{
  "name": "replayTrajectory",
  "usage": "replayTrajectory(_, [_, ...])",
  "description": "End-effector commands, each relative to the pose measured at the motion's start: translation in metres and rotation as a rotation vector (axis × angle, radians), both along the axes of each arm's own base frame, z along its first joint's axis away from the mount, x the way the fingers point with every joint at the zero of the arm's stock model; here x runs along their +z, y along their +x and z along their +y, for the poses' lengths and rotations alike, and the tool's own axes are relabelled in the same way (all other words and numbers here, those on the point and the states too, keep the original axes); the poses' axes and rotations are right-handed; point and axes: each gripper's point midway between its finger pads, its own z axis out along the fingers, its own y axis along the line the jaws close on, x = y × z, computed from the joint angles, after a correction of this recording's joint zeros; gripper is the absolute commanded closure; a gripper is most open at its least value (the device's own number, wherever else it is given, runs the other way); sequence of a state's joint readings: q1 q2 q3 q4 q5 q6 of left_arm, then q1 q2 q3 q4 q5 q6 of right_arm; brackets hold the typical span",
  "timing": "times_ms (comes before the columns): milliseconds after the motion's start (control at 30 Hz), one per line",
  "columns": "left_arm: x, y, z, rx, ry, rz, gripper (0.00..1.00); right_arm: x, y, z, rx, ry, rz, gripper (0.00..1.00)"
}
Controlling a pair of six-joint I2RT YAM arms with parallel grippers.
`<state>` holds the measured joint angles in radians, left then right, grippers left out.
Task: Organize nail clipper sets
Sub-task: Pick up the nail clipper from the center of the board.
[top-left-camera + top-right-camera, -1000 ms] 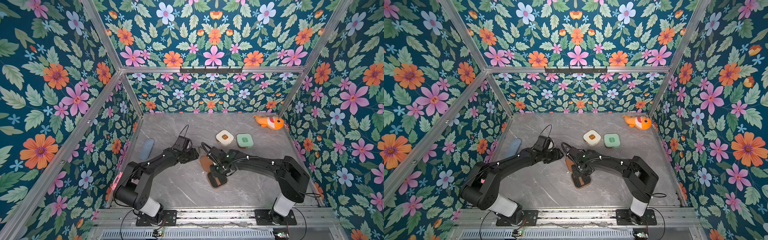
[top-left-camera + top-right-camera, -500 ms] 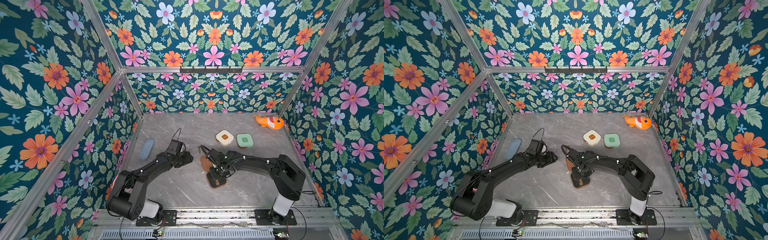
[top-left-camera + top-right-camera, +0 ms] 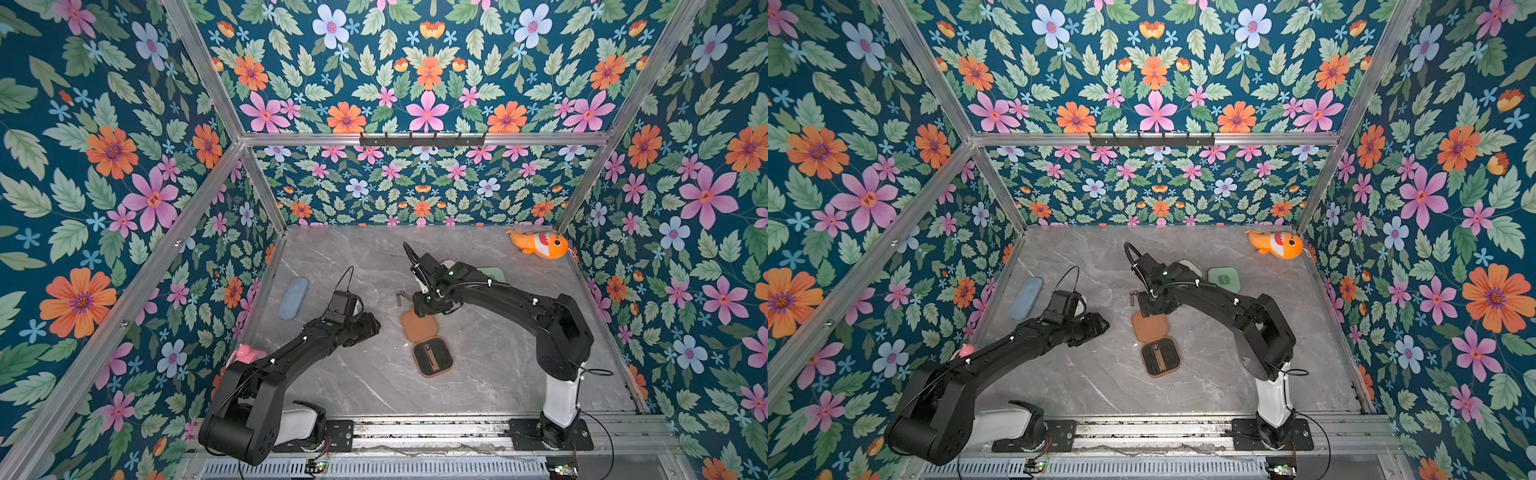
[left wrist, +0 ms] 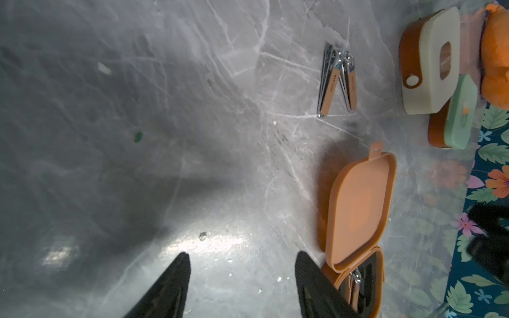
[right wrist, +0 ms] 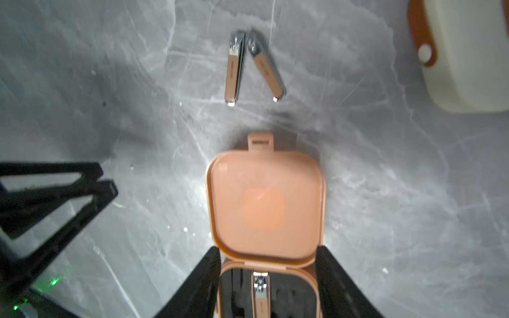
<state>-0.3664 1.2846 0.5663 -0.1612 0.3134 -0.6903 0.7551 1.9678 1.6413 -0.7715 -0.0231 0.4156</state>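
Observation:
The brown case lies open mid-table in both top views, lid [image 3: 419,328] flat and black tray [image 3: 433,358] holding one clipper [image 5: 260,291]. Two more clippers [image 3: 400,298] lie loose on the table just beyond the lid [image 5: 265,203]. My right gripper [image 5: 268,256] hovers open above the case's lid, with nothing between its fingers [image 5: 209,275]. My left gripper [image 4: 242,256] is open and empty, left of the case [image 4: 358,209]. The cream case [image 3: 1190,266] and mint case [image 3: 1224,279] sit shut behind the right arm.
A pale blue oblong case [image 3: 294,297] lies by the left wall. An orange fish plush [image 3: 540,245] rests in the far right corner. A pink clock [image 3: 245,355] peeks out behind the left arm. Floral walls enclose three sides.
The right gripper opened, left a clipper in the brown tray and moved from the tray toward the lid's far end. The left gripper drew back toward the front left.

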Motion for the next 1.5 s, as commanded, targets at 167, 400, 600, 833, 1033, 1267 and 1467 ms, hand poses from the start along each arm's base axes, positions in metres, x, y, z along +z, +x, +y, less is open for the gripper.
replayTrajectory(167, [-0.002, -0.007, 0.000, 0.016, -0.033, -0.007, 0.35, -0.035, 0.038, 0.014, 0.081, -0.091, 0.044, 0.42])
replayTrajectory(400, [-0.006, -0.012, 0.000, 0.015, -0.049, 0.002, 0.35, -0.053, 0.054, 0.021, 0.082, -0.115, 0.062, 0.45])
replayTrajectory(600, [-0.006, -0.015, 0.000, 0.012, -0.053, 0.003, 0.35, -0.069, 0.061, 0.022, 0.077, -0.129, 0.087, 0.51])
replayTrajectory(833, [-0.008, -0.019, 0.001, 0.010, -0.054, 0.011, 0.35, -0.082, 0.071, 0.031, 0.080, -0.121, 0.106, 0.55])
replayTrajectory(1033, [-0.008, -0.023, 0.003, 0.014, -0.049, 0.016, 0.35, -0.086, 0.083, 0.040, 0.084, -0.113, 0.109, 0.56])
replayTrajectory(1267, [-0.008, -0.025, 0.004, 0.016, -0.048, 0.019, 0.35, -0.092, 0.088, 0.039, 0.072, -0.103, 0.130, 0.71])
replayTrajectory(1467, [-0.006, -0.020, 0.001, 0.009, -0.052, 0.018, 0.36, -0.090, 0.093, 0.011, 0.019, -0.116, 0.124, 0.77])
